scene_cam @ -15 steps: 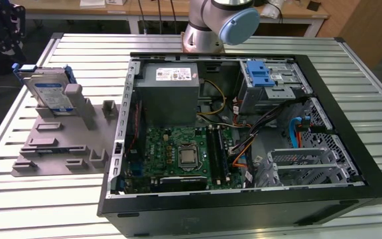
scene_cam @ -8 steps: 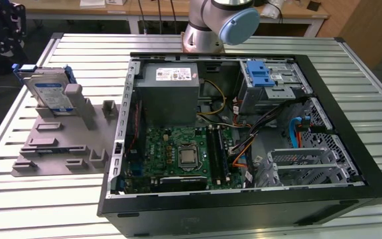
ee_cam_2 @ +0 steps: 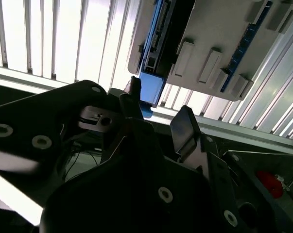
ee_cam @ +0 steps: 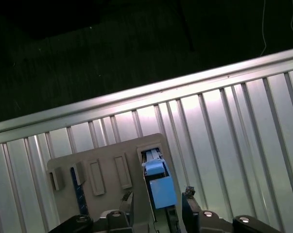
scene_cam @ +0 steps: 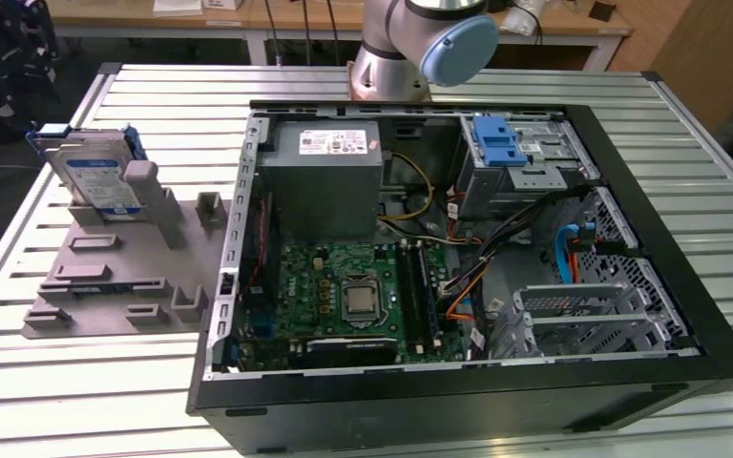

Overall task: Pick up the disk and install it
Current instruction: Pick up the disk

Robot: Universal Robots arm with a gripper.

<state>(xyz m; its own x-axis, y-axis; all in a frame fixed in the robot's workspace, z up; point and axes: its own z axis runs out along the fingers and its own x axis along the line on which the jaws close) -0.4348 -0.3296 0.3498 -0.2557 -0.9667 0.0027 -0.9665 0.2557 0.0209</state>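
Tool (ee_cam_2: 158,121) fingers (ee_cam_2: 185,128) are standing apart with a small gap, gripping nothing, and I am seeing them as black, blocky, screw-studded pieces in both wrist views. I am looking past the tool (ee_cam: 158,200) straight down onto the disk (ee_cam: 159,190), whose blue plastic end is lining up between the two tips but lying well beyond them.

In the exterior view the disk (scene_cam: 93,176) is standing on edge in a grey holder (scene_cam: 99,277) on the tabletop (scene_cam: 87,401), at the exterior view's left of the open computer case (scene_cam: 469,396). Its long axis seems to be running upward, leaning only slightly. Its top edge is running across toward the case, and its broad silver face with the blue-and-white label is turning toward that camera. A blue frame is capping the top. In the second wrist view the disk (ee_cam_2: 151,87) is showing edge-on, thin and straight.

The holder is looking matte and moulded, with raised rectangular ribs and posts. The tabletop is shining as ribbed metal slats. Inside the black case a green board (scene_cam: 341,286) is lying flat beside a grey metal box (scene_cam: 328,181).
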